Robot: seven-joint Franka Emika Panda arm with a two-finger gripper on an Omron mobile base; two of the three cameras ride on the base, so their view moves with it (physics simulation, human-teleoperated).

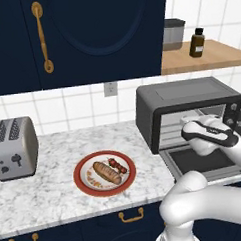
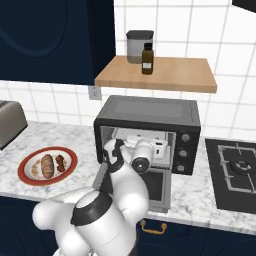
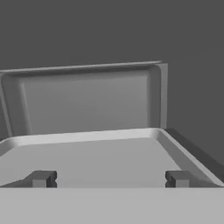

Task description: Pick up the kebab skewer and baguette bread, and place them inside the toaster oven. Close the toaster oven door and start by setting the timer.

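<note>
The baguette bread (image 1: 106,173) and the kebab skewer (image 1: 118,165) lie side by side on a red-rimmed plate (image 1: 80,177) on the marble counter, left of the toaster oven (image 1: 186,96). The toaster oven door (image 1: 204,160) is folded down flat and the cavity stands open. My gripper (image 3: 110,179) is open at the oven's mouth with nothing between its fingertips (image 3: 41,178), which point at a grey tray (image 3: 87,153) inside. From the right base view, my hand (image 2: 145,147) is in front of the oven (image 2: 150,112), and the plate (image 2: 25,167) with the loaf (image 2: 47,165) lies far to its left.
A silver two-slot toaster (image 1: 14,148) stands at the counter's left end. A wooden shelf (image 2: 160,75) above the oven carries a brown bottle (image 2: 147,59) and a grey canister (image 2: 137,45). A black cooktop (image 2: 237,170) lies to the oven's right. Oven knobs (image 2: 184,145) line its right front.
</note>
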